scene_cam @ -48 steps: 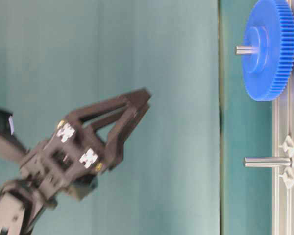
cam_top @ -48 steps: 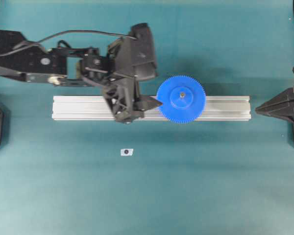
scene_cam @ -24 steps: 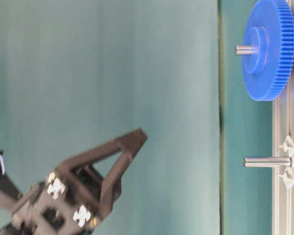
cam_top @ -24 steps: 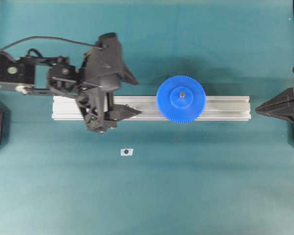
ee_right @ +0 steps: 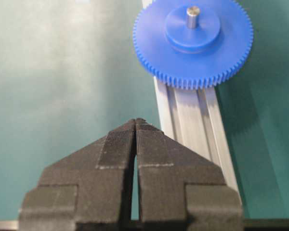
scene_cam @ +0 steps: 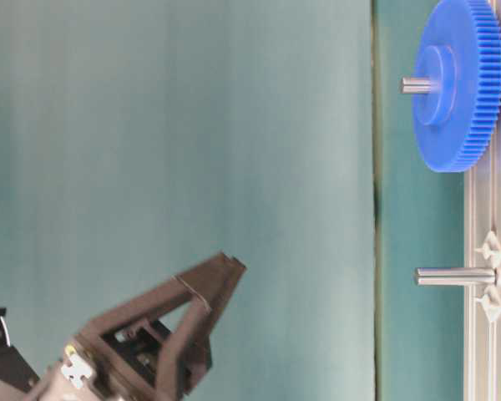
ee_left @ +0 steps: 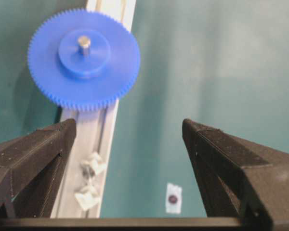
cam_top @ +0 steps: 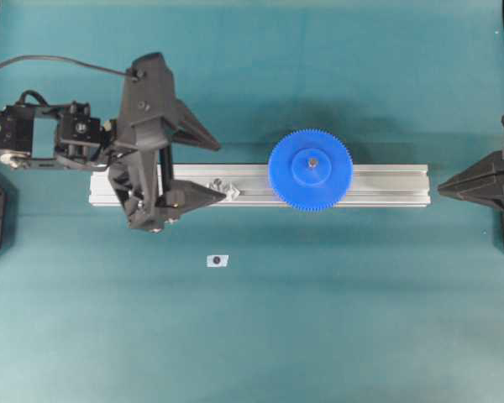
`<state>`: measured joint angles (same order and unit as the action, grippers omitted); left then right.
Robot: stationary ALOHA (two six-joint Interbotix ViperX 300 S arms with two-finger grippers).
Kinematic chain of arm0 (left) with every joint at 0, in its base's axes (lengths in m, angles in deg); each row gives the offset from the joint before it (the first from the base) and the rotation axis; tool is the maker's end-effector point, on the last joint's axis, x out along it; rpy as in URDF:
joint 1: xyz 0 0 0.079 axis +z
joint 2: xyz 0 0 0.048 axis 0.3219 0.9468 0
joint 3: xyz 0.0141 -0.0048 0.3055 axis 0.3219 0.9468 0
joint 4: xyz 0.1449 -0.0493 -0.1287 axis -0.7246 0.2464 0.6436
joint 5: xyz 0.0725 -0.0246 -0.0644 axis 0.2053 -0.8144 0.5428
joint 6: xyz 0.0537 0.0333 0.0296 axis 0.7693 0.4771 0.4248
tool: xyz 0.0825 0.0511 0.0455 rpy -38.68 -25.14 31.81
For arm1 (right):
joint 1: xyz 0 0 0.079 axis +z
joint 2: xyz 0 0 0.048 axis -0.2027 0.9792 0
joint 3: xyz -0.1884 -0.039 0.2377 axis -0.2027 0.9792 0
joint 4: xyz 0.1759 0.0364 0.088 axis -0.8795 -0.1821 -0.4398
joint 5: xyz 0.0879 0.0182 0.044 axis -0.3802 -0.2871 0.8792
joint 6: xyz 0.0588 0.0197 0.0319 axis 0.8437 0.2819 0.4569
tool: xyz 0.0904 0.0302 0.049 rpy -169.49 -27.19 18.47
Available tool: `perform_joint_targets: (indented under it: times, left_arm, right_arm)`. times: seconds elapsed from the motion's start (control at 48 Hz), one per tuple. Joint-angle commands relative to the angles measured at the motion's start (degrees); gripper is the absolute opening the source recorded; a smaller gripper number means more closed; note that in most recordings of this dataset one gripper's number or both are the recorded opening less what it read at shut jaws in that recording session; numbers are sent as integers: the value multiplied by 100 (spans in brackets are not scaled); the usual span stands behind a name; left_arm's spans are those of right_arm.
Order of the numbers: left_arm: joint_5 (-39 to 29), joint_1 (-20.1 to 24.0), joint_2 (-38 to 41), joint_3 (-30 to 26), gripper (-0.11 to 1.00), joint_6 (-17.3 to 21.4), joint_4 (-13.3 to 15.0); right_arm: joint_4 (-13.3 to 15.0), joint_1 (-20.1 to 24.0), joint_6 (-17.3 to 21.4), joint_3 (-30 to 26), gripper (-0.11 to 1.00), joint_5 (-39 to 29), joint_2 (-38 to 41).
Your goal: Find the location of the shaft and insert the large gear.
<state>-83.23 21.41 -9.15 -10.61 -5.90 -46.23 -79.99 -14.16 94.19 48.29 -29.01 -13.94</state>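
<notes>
In the left wrist view, the left gripper (ee_left: 127, 144) is seen at the bottom of the frame, its two black, ribbed, wedge-shaped fingers (ee_left: 36, 149) spread wide apart with nothing between them. Just beyond them, two small clear plastic pieces (ee_left: 90, 179) are seen on the ridged aluminium rail (ee_left: 103, 130), which runs from the lower left towards the top of the frame. A small white tag (ee_left: 173, 198) with a dark dot lies on the teal mat (ee_left: 207, 57) at lower centre, apart from the rail. Farther up, in the upper left, the large gear (ee_left: 84, 60) lies flat on the rail: a bright blue plastic disc with fine teeth all round and a raised round hub. Through the hub the shaft (ee_left: 84, 43), a thin grey metal pin, stands upright, its long axis square to the gear's face and its tip clear above the hub. The gear is wider than the rail and overhangs it on both sides.

In the right wrist view, the right gripper (ee_right: 136, 126) is seen at the bottom, its black ribbed fingers pressed together on nothing, with the gear beyond it at the top.

In the table-level view, turned on its side, a second bare pin (scene_cam: 453, 276) is seen projecting from the rail at the lower right.
</notes>
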Motion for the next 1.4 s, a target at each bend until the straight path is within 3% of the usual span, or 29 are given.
perform_joint_targets:
  times: [0.0,0.271,1.376]
  left_arm:
    - [176,-35,-149,35,91,26,-9]
    - [598,-167,-272,299,91,62,-18]
    - [598,-264,-299,387,91,70,-9]
  right_arm:
    - [9,0,53,-44,2,53,35]
    - [9,-9,53,53,2,246,26]
    - [0,0,44,105,2,378,9]
